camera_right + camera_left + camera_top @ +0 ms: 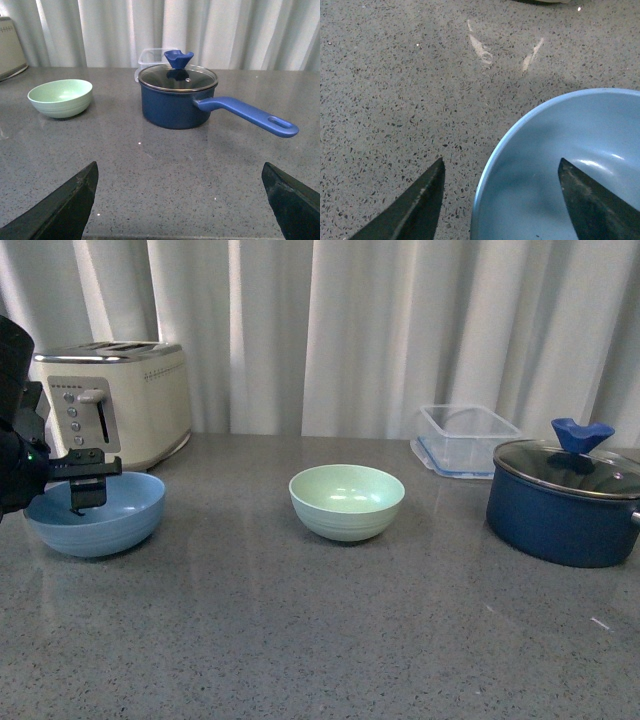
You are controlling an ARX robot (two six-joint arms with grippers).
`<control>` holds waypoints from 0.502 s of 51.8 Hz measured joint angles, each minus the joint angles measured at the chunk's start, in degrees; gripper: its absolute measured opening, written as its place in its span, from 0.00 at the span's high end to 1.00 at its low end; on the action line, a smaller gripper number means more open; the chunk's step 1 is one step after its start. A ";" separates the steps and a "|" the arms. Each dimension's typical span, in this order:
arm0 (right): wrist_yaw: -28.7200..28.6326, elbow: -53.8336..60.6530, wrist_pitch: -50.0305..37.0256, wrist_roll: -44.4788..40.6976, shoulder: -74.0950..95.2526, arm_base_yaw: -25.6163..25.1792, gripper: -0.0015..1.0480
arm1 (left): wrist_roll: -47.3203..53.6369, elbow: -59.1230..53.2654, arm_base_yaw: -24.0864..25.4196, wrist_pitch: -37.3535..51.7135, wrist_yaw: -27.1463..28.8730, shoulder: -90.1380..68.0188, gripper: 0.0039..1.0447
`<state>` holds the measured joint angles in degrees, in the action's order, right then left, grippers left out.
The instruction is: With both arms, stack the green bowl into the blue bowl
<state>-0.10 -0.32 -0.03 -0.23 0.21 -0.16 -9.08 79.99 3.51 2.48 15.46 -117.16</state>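
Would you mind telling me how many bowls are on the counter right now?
2. The blue bowl sits at the far left, in front of the toaster; the green bowl stands alone in the middle. I see no others.

Front view: my left arm is cut off by the left edge and covers the toaster's lower left corner. My left gripper hides part of the blue bowl's rim. The navy pot's handle runs off the right edge.

Left wrist view: bowl cut off by the frame, finger bases out of frame.

Right wrist view: of my right gripper, only the fingertips show. The clear container is mostly behind the pot.
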 joint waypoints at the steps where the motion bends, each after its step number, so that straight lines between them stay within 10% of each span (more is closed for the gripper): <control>1: 0.00 0.00 0.00 0.00 0.00 0.00 0.10 | 0.00 0.09 -0.13 -0.31 0.20 -0.07 0.38; 17: 0.00 0.00 0.00 0.00 0.00 0.00 0.10 | -1.14 0.20 0.00 -2.69 0.74 -0.35 0.87; 26: 0.02 0.00 0.00 0.00 0.00 0.00 0.10 | -2.64 0.46 0.24 -2.99 0.26 0.76 0.96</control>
<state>-0.08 -0.32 -0.03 -0.23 0.21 -0.16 -11.73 80.44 3.75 -0.51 15.73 -116.40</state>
